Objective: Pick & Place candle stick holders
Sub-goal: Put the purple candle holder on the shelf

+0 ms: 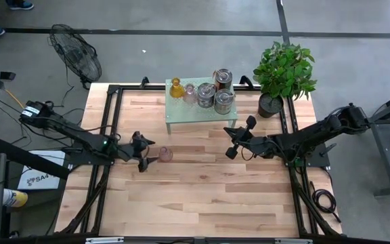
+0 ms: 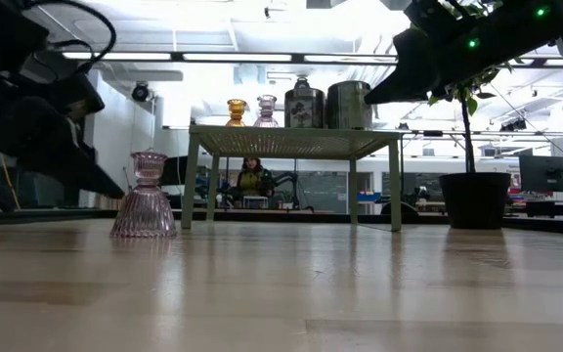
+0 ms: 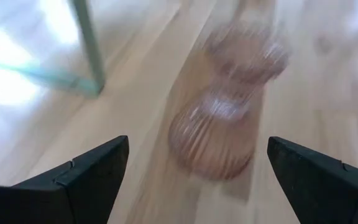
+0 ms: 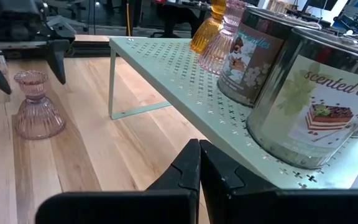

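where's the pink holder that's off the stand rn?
High view: pink holder stands upright on the table's left half, just off the open left gripper, forward-left of the green stand.

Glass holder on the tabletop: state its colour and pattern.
Pale pink glass holder, vertically ribbed; clearest in the right wrist view.

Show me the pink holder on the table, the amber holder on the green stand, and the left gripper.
pink holder (image 2: 145, 200): low view, ribbed lower body.
amber holder (image 1: 175, 89): high view, its top.
left gripper (image 1: 150, 150): high view, open, midway between fingertips, beside the pink holder.
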Controlling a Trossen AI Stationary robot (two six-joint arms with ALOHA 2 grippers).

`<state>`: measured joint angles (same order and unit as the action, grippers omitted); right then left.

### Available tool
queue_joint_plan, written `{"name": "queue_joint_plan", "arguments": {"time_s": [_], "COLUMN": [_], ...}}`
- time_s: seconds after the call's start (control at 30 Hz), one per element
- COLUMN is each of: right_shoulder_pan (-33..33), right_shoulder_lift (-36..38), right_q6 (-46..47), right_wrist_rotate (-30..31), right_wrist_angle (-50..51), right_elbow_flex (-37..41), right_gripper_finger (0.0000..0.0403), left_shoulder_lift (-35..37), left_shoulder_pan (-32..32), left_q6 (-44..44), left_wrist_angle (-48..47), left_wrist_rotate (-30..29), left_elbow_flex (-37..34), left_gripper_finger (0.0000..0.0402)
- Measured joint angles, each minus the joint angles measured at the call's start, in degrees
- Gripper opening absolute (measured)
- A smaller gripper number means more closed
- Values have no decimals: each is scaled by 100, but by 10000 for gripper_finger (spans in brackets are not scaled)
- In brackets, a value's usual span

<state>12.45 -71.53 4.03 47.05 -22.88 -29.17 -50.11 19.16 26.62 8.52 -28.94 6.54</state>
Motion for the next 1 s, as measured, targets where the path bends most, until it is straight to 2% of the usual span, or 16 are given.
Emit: {"name": "queue_joint_plan", "arguments": {"time_s": [0.17, 0.33, 0.7, 1.0], "right_shoulder_pan": [0, 0, 0, 0], "right_shoulder_lift": [0, 0, 0, 0], "right_q6": [8, 37, 42, 42], "right_wrist_rotate": [-4, -4, -7, -9], "right_wrist_angle": [-6, -6, -6, -6], "right_elbow_flex": [0, 0, 0, 0], "right_gripper_finger": [0, 0, 0, 0], "left_shoulder_lift": [2, 0, 0, -2], "left_shoulder_pan": [0, -1, 0, 0], "left_q6": [-539, -535, -417, -405], "left_wrist_angle": [809, 679, 635, 646], "left_wrist_rotate": [90, -40, 90, 507], "left_elbow_flex": [-85, -85, -85, -85], "left_gripper_finger": [376, 376, 376, 376]}}
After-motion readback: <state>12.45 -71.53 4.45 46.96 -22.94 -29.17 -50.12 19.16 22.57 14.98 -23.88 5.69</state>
